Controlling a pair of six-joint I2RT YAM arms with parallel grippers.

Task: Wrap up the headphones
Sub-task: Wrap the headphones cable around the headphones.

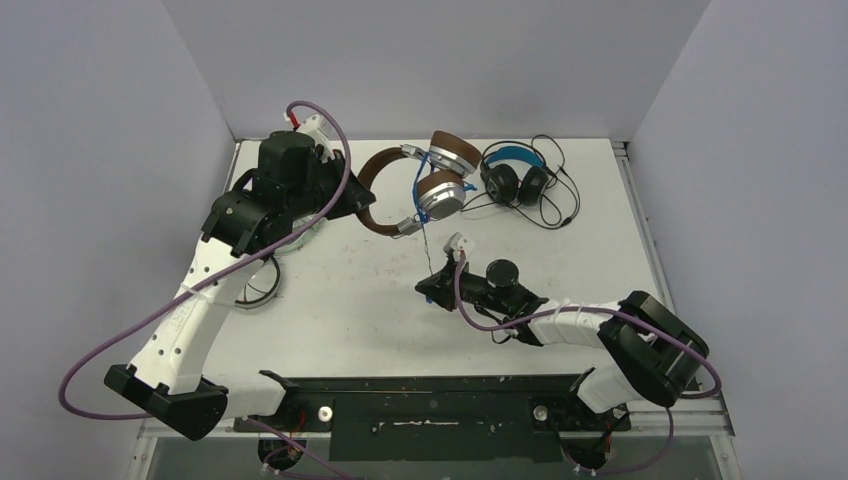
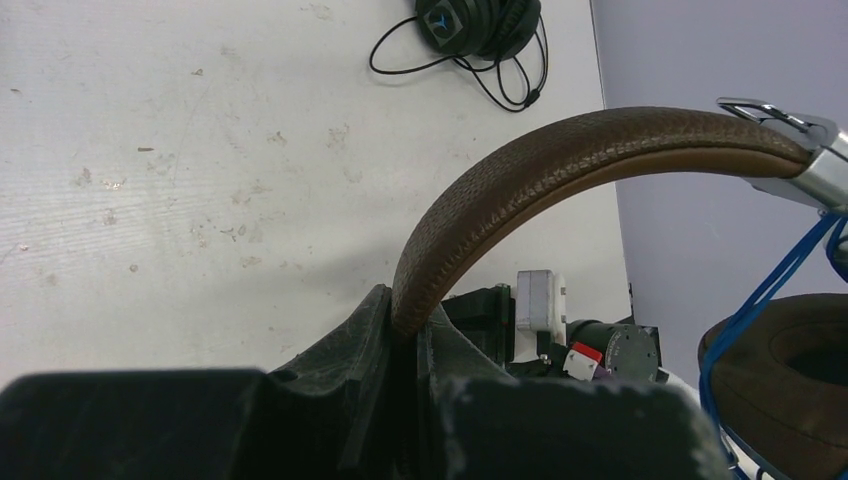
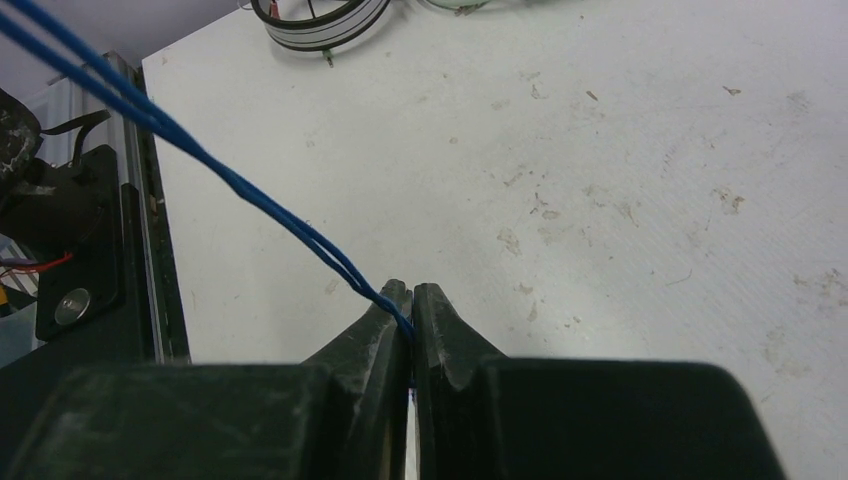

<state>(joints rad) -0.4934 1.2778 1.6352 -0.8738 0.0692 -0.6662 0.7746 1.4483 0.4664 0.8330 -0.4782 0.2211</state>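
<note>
Left hand [image 2: 412,335] is clamped on the leather headband [image 2: 560,160] of the brown headphones [image 1: 440,178]; the band arches away from the fingers toward the silver yokes and padded earcups, at the far middle of the worktop [image 1: 340,300]. Right hand [image 3: 411,300] is closed on a doubled blue cord [image 3: 250,190]; the cord runs straight from the fingertips up to the brown earcups. The black headset [image 1: 515,180] with blue band lies just right of the brown one, its cord loose around it; the striped headset [image 3: 320,15] lies near the worktop's left edge.
</note>
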